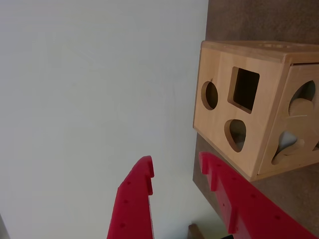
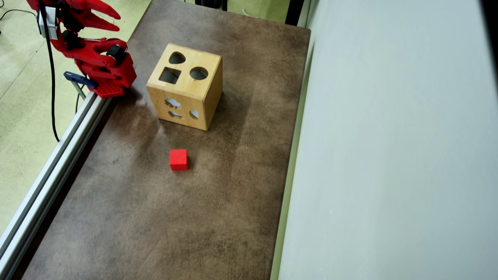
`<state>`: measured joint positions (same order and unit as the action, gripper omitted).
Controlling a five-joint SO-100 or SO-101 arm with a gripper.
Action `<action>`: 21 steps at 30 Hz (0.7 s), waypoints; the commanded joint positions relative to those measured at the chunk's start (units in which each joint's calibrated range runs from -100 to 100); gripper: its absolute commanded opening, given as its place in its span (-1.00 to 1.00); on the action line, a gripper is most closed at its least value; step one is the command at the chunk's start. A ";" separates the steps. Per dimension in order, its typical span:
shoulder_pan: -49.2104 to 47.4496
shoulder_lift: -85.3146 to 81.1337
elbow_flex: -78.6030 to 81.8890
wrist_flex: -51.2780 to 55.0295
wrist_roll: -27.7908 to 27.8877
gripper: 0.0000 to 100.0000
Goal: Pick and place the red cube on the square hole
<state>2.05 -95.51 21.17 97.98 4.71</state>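
Observation:
The red cube (image 2: 178, 159) lies on the brown table, a little in front of the wooden box (image 2: 186, 86) in the overhead view. It does not show in the wrist view. The square hole (image 2: 170, 75) is in the box's top face, beside a round hole and a rounded-triangle hole; the wrist view shows the square hole (image 1: 243, 90) too, on the box (image 1: 259, 107) at the right. My red gripper (image 2: 116, 21) is raised at the top left corner, far from cube and box. In the wrist view the gripper (image 1: 177, 167) is open, with nothing between its fingers.
The arm's red base (image 2: 105, 74) is clamped to an aluminium rail (image 2: 54, 163) along the table's left edge. A pale grey wall (image 2: 389, 155) borders the table's right side. A black cable (image 2: 50, 85) hangs at the left.

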 commanded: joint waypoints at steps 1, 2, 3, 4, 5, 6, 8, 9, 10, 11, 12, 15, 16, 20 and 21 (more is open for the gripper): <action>-0.04 0.26 -0.42 -0.31 0.34 -0.70; -0.04 0.26 -0.42 -0.31 0.34 -0.70; -0.04 0.26 -0.42 -0.31 0.34 -0.70; -0.04 0.26 -0.42 -0.31 0.34 -0.70; -0.04 0.26 -0.42 -0.31 0.34 -0.70; -0.04 0.26 -0.42 -0.31 0.34 -0.70; 0.18 0.26 -0.42 -0.31 0.34 -0.70; 0.33 0.26 -0.42 -0.31 0.34 -0.70; 0.33 0.26 -0.42 -0.31 0.34 -0.70; 0.40 0.26 -0.42 -0.31 0.34 -0.70; 0.48 0.35 -0.42 -0.31 0.34 -0.69; 0.55 1.88 -0.51 -0.31 0.34 -0.70; 0.63 2.73 -1.23 -0.31 0.34 -0.70; 1.37 9.61 -2.03 -0.39 0.34 -0.70; 2.11 11.98 -3.64 -0.39 0.34 -0.70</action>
<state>2.41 -91.10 20.99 97.98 4.71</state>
